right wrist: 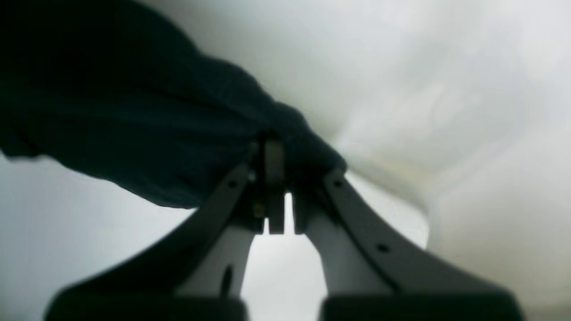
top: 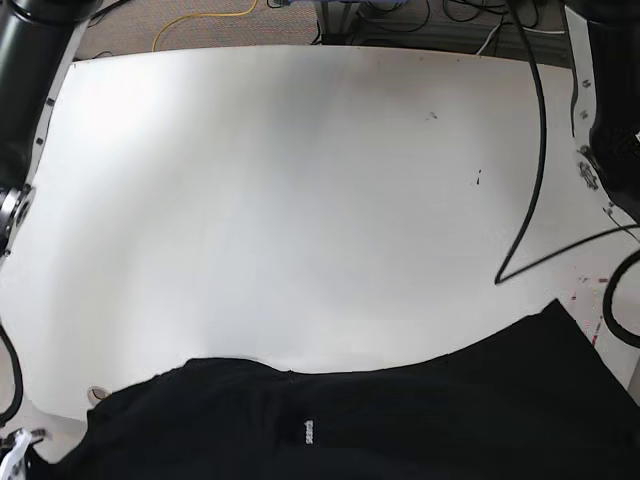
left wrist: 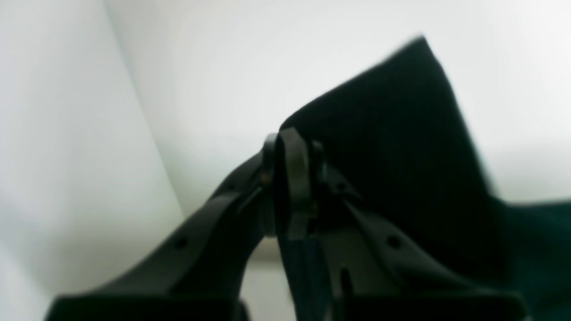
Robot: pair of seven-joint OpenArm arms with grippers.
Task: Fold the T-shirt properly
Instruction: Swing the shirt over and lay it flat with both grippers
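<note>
Item: T-shirt (top: 420,410), black, white collar lettering (small), held up in the air above white surface (top: 300,200). My left gripper (left wrist: 292,178): jaws clenched on its cloth. My right gripper (right wrist: 279,178): jaws clenched on bunched cloth

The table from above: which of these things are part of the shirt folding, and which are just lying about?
Part of the job:
- T-shirt, black, held up in the air
- left gripper, shut on its cloth
- right gripper, shut on its cloth
- white table, the work surface

Just lying about:
- black cable
- yellow cable
</note>
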